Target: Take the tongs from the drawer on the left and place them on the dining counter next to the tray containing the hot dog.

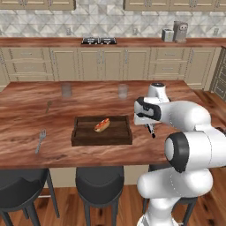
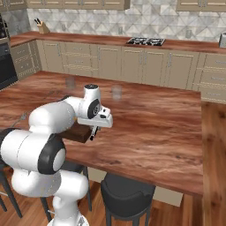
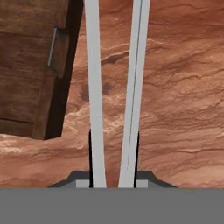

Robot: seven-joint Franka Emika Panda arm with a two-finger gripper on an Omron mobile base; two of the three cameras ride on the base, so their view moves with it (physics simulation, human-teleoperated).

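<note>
In the hand view the tongs (image 3: 114,96) run as two slim silver arms straight away from the camera, from between the finger tips at the bottom up past the top edge; their long axis lies along the gripper's own line of sight, and the two arms lean a little away from each other higher up; the far ends are cut off by the frame, so the black tips cannot be seen there. The gripper (image 3: 113,177) is nearly pressed together, pinching the tongs between its dark fingers (image 3: 90,151); from the left base view the gripper (image 1: 152,130) points down over the dining counter (image 1: 53,154), just right of the tray (image 1: 102,137); the hot dog (image 1: 102,125) lies in the tray. Beneath the tongs lies reddish wood grain, with the tray's corner (image 3: 30,65) at upper left.
</note>
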